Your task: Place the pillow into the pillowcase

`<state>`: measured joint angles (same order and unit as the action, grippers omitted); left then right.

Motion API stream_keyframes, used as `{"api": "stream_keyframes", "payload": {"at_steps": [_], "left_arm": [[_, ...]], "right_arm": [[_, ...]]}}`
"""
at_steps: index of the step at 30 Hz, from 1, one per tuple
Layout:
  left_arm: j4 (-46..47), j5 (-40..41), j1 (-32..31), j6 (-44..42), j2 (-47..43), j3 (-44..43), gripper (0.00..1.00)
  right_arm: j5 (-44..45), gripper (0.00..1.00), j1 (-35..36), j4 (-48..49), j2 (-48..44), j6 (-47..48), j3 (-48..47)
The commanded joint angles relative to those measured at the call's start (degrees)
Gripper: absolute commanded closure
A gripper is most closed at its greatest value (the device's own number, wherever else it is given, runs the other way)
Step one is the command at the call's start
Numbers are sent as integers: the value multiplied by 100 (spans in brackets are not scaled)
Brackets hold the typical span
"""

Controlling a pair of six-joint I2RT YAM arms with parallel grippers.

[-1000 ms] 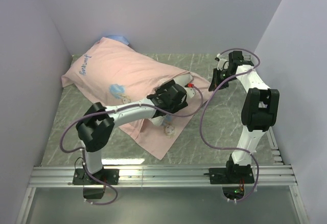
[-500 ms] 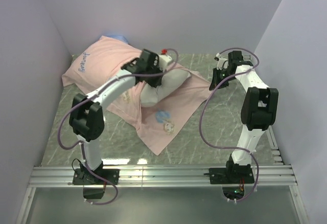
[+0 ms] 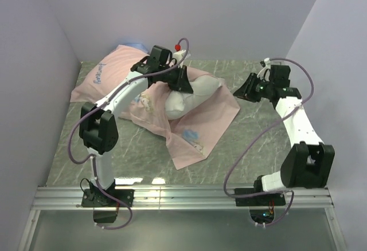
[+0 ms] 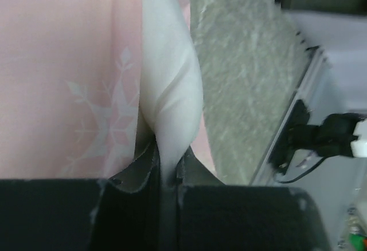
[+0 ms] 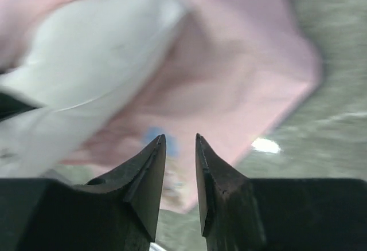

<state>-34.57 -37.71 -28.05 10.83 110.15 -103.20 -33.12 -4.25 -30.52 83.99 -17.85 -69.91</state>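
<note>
Right wrist view blurred: pillow (image 5: 86, 50) and pillowcase (image 5: 241, 73) outlines smeared. Left wrist view: pillowcase cut off at nine o'clock; pillow's fold vanishes inside left gripper (image 4: 166, 168).

High rear overview, two near wrist views, shared pillow (image 3: 192, 93)

Left hand (image 4: 166, 160) newly clamped on pillow (image 3: 198, 90); right hand (image 5: 178, 142) parted, off pillowcase (image 3: 213, 118).

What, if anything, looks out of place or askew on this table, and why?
The pillow lies bunched at centre, only partly inside the pillowcase, its bare end sticking out, with a fold pinched in the left tool. The pillowcase is rumpled and sprawled at an angle.
</note>
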Motion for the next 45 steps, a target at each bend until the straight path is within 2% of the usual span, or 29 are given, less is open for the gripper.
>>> {"api": "stream_keyframes", "payload": {"at_steps": [1, 3, 4, 6, 7, 10, 13, 14, 17, 22, 25, 28, 29, 32, 34, 37, 40, 42, 43, 45], "left_arm": [[1432, -1273, -60, 1403, 111, -218, 100], [1663, -1291, -60, 1632, 173, -288, 100], [1742, -1274, -77, 1772, 226, -306, 100], [2032, -1265, -77, 2018, 253, -289, 100], [2111, -1273, -77, 2072, 253, -271, 100], [2515, -1387, -69, 2334, 235, -105, 100], [2770, -1554, -69, 2546, 279, -60, 100], [2849, -1590, -77, 2608, 279, -25, 100], [3122, -1721, -69, 2819, 270, 54, 100], [3403, -1845, -69, 3003, 209, 203, 99], [3658, -1915, -77, 3223, 183, 405, 100], [3799, -1959, -77, 3381, 121, 563, 100], [3895, -1994, -77, 3434, 104, 686, 100], [4177, -2029, -77, 3689, -28, 1002, 100], [4186, -2020, -77, 3698, -81, 1065, 100], [4143, -1933, -69, 3690, -116, 1135, 100], [3862, -1635, -25, 3540, -178, 1117, 100], [3773, -1433, 36, 3557, -204, 1170, 100], [3738, -1397, 63, 3558, -239, 1205, 100], [3729, -1248, 133, 3575, -292, 1319, 100]], "right_arm": [[-309, 67, 354, 767, -76, -1229, 556], [-222, 69, 538, 1204, -5, -1754, 1037], [-3, 69, 713, 1685, 21, -1949, 1223], [366, 68, 968, 2014, 170, -2353, 1505], [751, 67, 1257, 2154, 240, -2407, 1533], [1184, 63, 1681, 2839, 443, -2618, 1656], [896, 64, 1980, 4128, 846, -3135, 1700], [539, 66, 2033, 4412, 1152, -3511, 1691], [360, 67, 2165, 5019, 1558, -3892, 1533], [658, 65, 2350, 5495, 2227, -4604, 1340], [877, 63, 2428, 6311, 2596, -5105, 1278], [1175, 67, 2560, 6724, 2974, -5351, 1111], [1203, 75, 2604, 6926, 3070, -5648, 1094], [1168, 83, 2753, 7629, 3475, -5984, 1006], [1212, 84, 2824, 7518, 3660, -5924, 804], [1325, 85, 2842, 6685, 3879, -5652, 383], [1983, 89, 2772, 4608, 3792, -5081, 39], [2335, 95, 2632, 3917, 3582, -4721, -22], [2433, 99, 2596, 3191, 3494, -4554, -84], [2843, 100, 2518, 2755, 3125, -4009, 12]]}}
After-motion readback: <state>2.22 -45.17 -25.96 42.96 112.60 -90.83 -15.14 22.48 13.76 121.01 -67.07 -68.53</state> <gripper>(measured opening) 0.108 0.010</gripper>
